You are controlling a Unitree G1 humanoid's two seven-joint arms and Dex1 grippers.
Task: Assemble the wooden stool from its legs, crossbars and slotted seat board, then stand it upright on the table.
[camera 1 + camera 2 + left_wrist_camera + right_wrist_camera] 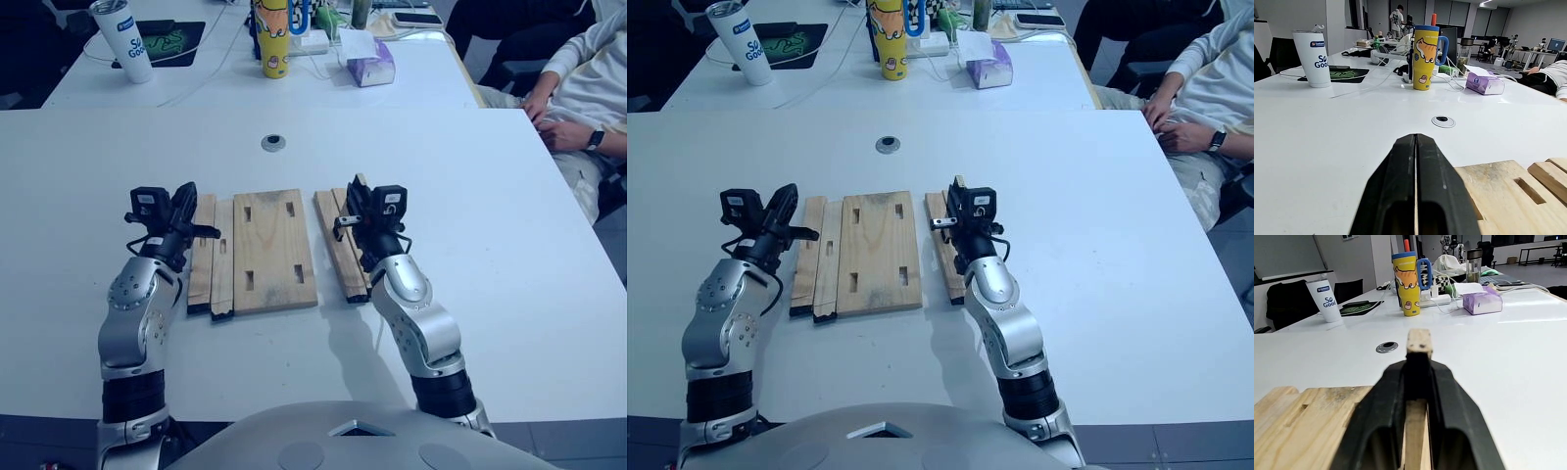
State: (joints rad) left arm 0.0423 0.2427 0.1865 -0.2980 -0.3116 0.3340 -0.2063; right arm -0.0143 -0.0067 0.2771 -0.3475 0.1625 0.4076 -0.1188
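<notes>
Nearest the table's (pixel 509 323) left edge, the left gripper (pixel 1415 141) is clenched on nothing, its tips just beside the left pair of strips (pixel 209 257). A sideways drift could shove them askew. The right gripper (pixel 1418 363) straddles one wooden strip (pixel 1419 340) and seems to pinch it, though the contact is hard to confirm. That strip touches its neighbour strip (pixel 328 230), so lifting may drag the neighbour or let the held piece pivot. The slotted seat board (pixel 274 250) lies flat between both sets, mid-table. Beyond it sits a cable port (pixel 273 143).
</notes>
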